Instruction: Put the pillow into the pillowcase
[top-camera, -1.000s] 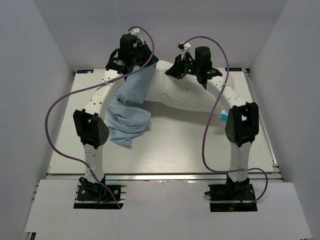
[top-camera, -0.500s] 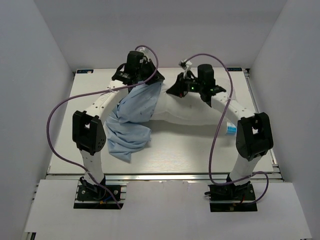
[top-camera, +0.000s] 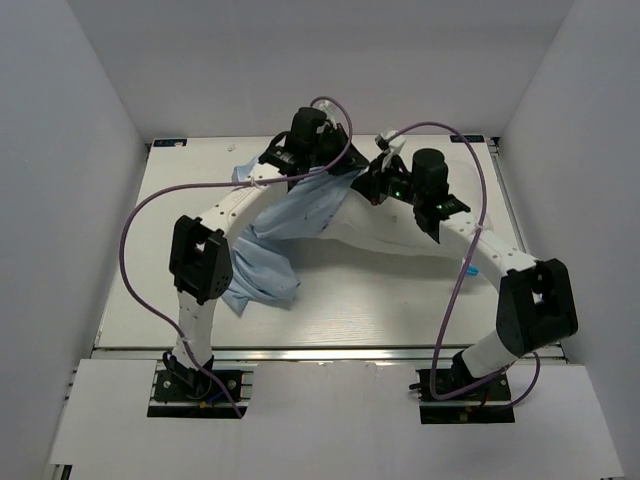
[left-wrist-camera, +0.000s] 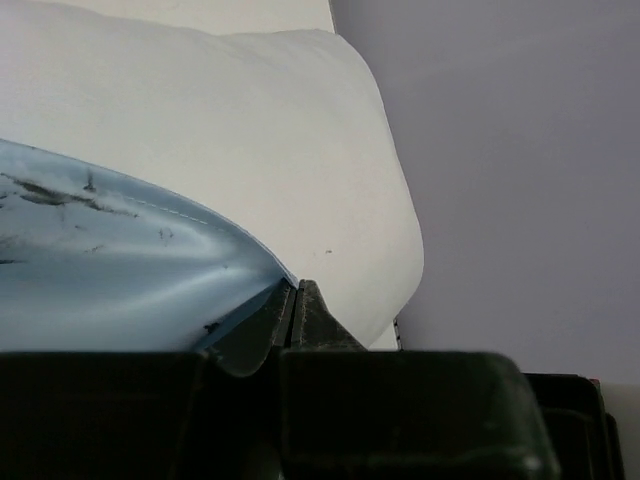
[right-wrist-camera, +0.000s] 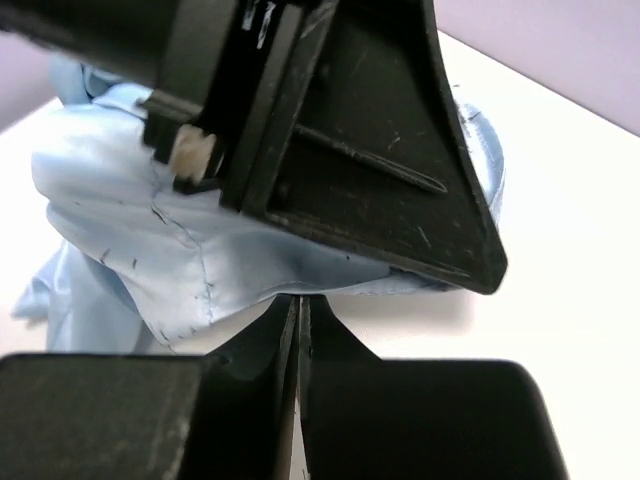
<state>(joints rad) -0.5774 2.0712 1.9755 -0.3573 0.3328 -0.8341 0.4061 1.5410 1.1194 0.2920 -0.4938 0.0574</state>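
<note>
The light-blue pillowcase (top-camera: 300, 210) is lifted at its far end and trails down to a crumpled heap on the table near the left arm. My left gripper (top-camera: 338, 172) is shut on its upper hem (left-wrist-camera: 270, 275). The plump white pillow (top-camera: 400, 232) lies behind and under my right arm; in the left wrist view the pillow (left-wrist-camera: 250, 130) fills the space just past the pillowcase (left-wrist-camera: 100, 270). My right gripper (top-camera: 368, 185) is shut, its tips (right-wrist-camera: 300, 300) pinching the lower hem of the pillowcase (right-wrist-camera: 130, 210), right under the left gripper's black body (right-wrist-camera: 350, 130).
The white table (top-camera: 350, 310) is boxed in by grey walls at the back and on both sides. A small blue-and-white tag (top-camera: 470, 268) shows at the pillow's right end. Purple cables loop over both arms.
Both grippers have moved right and slightly toward the front, drawing the pillowcase's raised end across onto the pillow's left part. The heap on the table has stayed roughly where it was.
</note>
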